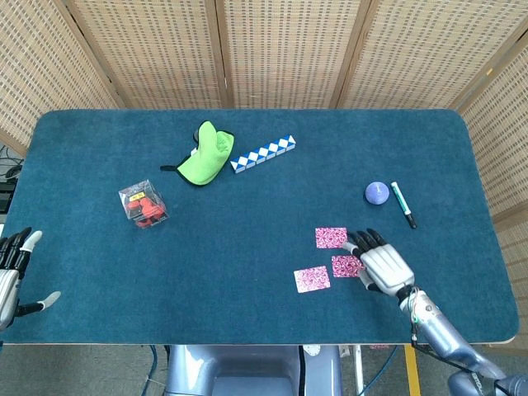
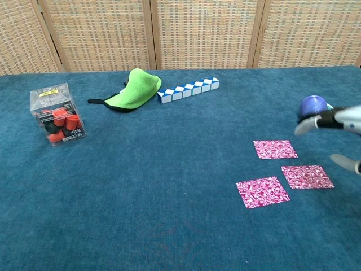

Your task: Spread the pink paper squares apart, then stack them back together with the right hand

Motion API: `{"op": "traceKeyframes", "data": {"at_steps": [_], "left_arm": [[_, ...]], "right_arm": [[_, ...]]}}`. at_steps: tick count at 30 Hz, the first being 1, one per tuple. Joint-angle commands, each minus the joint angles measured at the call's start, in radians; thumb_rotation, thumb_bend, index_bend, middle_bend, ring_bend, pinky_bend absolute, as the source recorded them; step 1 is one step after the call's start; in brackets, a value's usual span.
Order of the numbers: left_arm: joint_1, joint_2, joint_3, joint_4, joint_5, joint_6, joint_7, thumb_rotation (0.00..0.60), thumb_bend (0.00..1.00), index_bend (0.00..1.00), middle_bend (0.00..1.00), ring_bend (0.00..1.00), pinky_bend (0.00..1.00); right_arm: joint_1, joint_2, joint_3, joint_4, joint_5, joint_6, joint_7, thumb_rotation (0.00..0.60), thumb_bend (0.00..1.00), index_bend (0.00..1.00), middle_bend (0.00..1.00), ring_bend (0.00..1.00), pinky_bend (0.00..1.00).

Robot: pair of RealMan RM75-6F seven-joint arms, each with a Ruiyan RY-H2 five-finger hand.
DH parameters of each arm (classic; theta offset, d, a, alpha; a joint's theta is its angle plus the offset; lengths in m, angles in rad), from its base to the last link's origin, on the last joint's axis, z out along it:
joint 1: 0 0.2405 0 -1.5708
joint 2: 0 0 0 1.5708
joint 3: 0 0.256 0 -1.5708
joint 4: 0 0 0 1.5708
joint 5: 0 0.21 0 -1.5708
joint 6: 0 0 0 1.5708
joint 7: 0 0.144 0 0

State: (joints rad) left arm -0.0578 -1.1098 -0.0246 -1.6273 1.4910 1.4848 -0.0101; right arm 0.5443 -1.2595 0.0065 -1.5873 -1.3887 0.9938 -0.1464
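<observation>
Table (image 1: 99,280) covered in dark teal felt. Three paper squares (image 2: 263,191) (image 2: 274,149) (image 2: 307,176) pink-magenta with white swirly speckle pattern. Cloth (image 1: 204,154) bright lime green with black trim. Snake puzzle (image 1: 262,154) alternating blue and white triangles. Clear box (image 1: 143,204) holding red and black pieces, small yellow label on top. Ball (image 1: 377,193) pale purple-blue. Marker (image 1: 403,204) white barrel with green band, black tip. Right hand (image 1: 382,263) silver-grey with black fingers; left hand (image 1: 11,264) grey with black fingers and white tips. Backdrop screen (image 1: 280,49) tan woven wicker with light wood frames.
</observation>
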Motion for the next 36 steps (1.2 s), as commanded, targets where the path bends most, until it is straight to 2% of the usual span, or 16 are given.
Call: {"op": "traceKeyframes", "data": {"at_steps": [1, 5, 10, 18, 24, 36], "left_arm": [[0.0, 0.0, 0.0, 0.0, -0.001, -0.001, 0.001, 0.6, 0.0, 0.0, 0.0, 0.0, 0.0], [-0.001, 0.0, -0.001, 0.0, -0.003, -0.002, 0.001, 0.6, 0.0, 0.0, 0.0, 0.0, 0.0], [-0.002, 0.002, -0.001, 0.0, -0.004, -0.004, 0.0, 0.6, 0.0, 0.0, 0.0, 0.0, 0.0], [-0.003, 0.002, -0.001, -0.003, -0.008, -0.008, 0.006, 0.6, 0.0, 0.0, 0.0, 0.0, 0.0], [-0.005, 0.006, -0.001, -0.006, -0.008, -0.012, -0.002, 0.6, 0.0, 0.0, 0.0, 0.0, 0.0], [-0.007, 0.009, 0.003, -0.003, -0.005, -0.017, 0.007, 0.6, 0.0, 0.0, 0.0, 0.0, 0.0]], "right_arm": [[0.033, -0.042, 0.072, 0.027, 0.097, -0.03, -0.027, 0.6, 0.34, 0.2, 0.01, 0.0, 0.0], [0.073, -0.096, 0.112, 0.047, 0.226, -0.084, -0.106, 0.6, 0.34, 0.21, 0.01, 0.0, 0.0], [0.121, -0.161, 0.139, 0.087, 0.367, -0.135, -0.187, 0.6, 0.34, 0.24, 0.01, 0.0, 0.0], [0.182, -0.239, 0.156, 0.182, 0.488, -0.157, -0.279, 0.6, 0.34, 0.24, 0.02, 0.0, 0.0], [0.202, -0.272, 0.157, 0.225, 0.525, -0.158, -0.3, 0.6, 0.34, 0.24, 0.02, 0.0, 0.0], [0.197, -0.294, 0.138, 0.258, 0.481, -0.141, -0.279, 0.6, 0.31, 0.27, 0.03, 0.0, 0.0]]}}
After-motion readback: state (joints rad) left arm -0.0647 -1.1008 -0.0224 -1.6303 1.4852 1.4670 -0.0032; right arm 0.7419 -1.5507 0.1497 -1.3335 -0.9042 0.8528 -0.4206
